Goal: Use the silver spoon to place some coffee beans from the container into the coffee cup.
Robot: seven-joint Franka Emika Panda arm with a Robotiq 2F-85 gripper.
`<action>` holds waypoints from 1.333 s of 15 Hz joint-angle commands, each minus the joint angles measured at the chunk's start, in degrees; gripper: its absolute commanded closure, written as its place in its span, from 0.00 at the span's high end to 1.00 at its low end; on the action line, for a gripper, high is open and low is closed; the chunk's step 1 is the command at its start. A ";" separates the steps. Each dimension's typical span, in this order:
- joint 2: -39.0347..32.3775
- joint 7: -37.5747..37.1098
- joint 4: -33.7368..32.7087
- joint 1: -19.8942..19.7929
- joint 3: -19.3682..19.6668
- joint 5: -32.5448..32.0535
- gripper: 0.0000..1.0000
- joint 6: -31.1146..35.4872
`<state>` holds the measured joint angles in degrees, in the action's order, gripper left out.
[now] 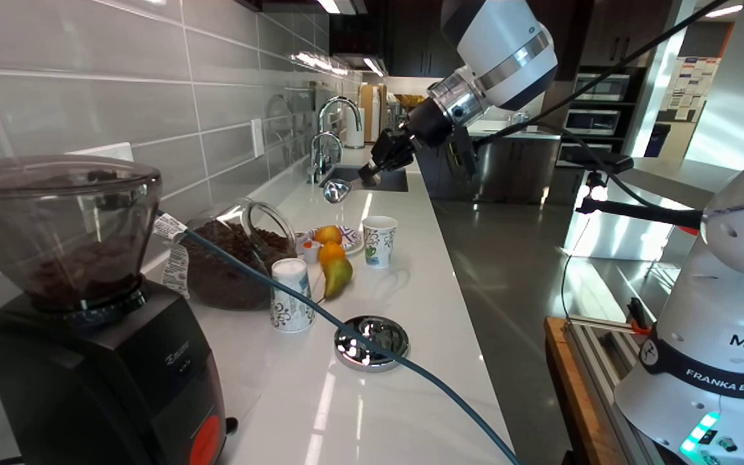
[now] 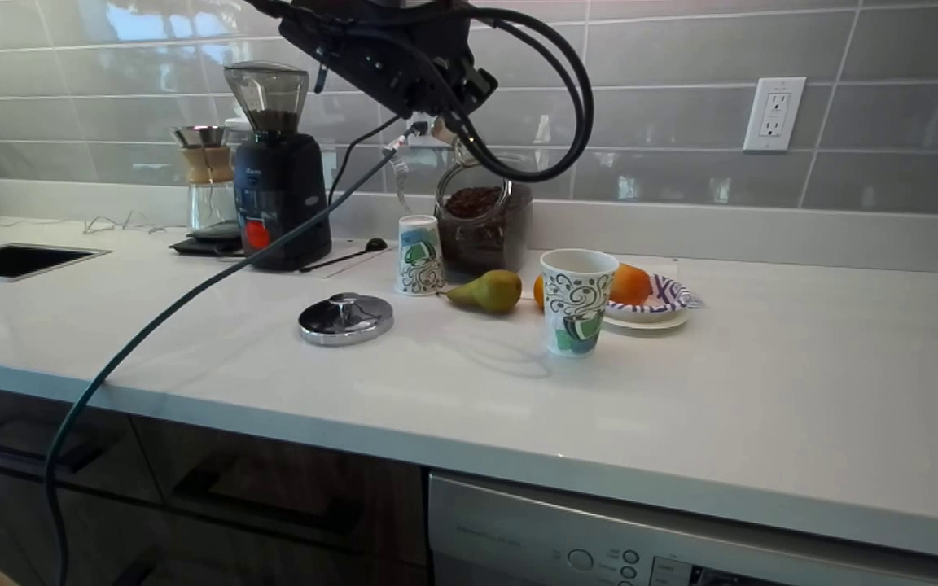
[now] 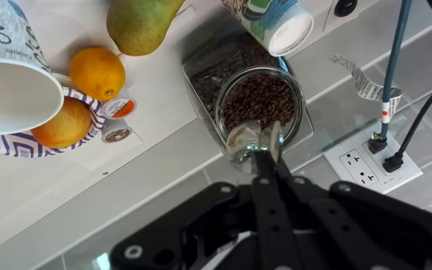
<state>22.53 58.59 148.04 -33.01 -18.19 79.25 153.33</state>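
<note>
The glass jar [image 1: 223, 284] is the container. Dark brown coffee beans [image 3: 259, 99] fill much of it, and its round mouth is open. The jar also shows in an exterior view [image 2: 510, 236] and in the wrist view [image 3: 197, 95]. My gripper [image 3: 270, 163] is shut on the silver spoon [image 3: 244, 148], whose shiny bowl overlaps the jar's rim in the wrist view. The gripper [image 1: 372, 171] and spoon [image 1: 336, 191] are up in the air, above jar height. I see no beans on the spoon. The upright paper coffee cup [image 2: 579, 305] stands near the fruit; its visible inside [image 3: 13, 97] looks bare.
An upside-down paper cup [image 2: 420, 256] stands beside the jar. A pear [image 2: 485, 291], oranges and a patterned plate [image 2: 664, 297] lie nearby. A chrome lid [image 1: 372, 342] sits in front. The grinder [image 1: 107, 374] is alongside. A cable [image 1: 346, 329] crosses the counter to the wall outlet [image 3: 369, 165].
</note>
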 commanded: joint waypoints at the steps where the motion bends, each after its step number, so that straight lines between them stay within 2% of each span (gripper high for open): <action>1: -4.68 -8.33 -4.02 8.89 8.99 -8.38 0.01 1.42; 2: -5.62 -9.96 -5.10 9.98 10.65 -10.19 0.01 0.73; 3: -5.67 -10.04 -6.14 4.19 5.51 -8.82 0.01 -1.84; 5: -7.66 -11.82 -8.27 5.49 6.83 -9.44 0.01 -2.89; 6: -8.62 -13.98 -8.73 13.16 13.81 -12.22 0.01 -1.31; 7: -9.39 -14.94 -9.50 14.18 14.56 -12.80 0.01 -1.57; 8: -10.21 -15.16 -10.61 9.69 10.05 -11.55 0.01 -3.54; 9: -11.10 -17.01 -11.11 16.99 16.57 -13.60 0.01 -2.10; 11: -12.66 -19.33 -12.29 18.98 18.09 -14.77 0.01 -2.35; 12: -13.76 -19.79 -13.19 15.92 14.98 -14.19 0.01 -3.19; 20: -20.91 -24.93 -18.14 17.10 13.72 -15.61 0.01 -2.13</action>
<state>4.94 37.26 133.24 -16.18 -3.82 66.13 150.97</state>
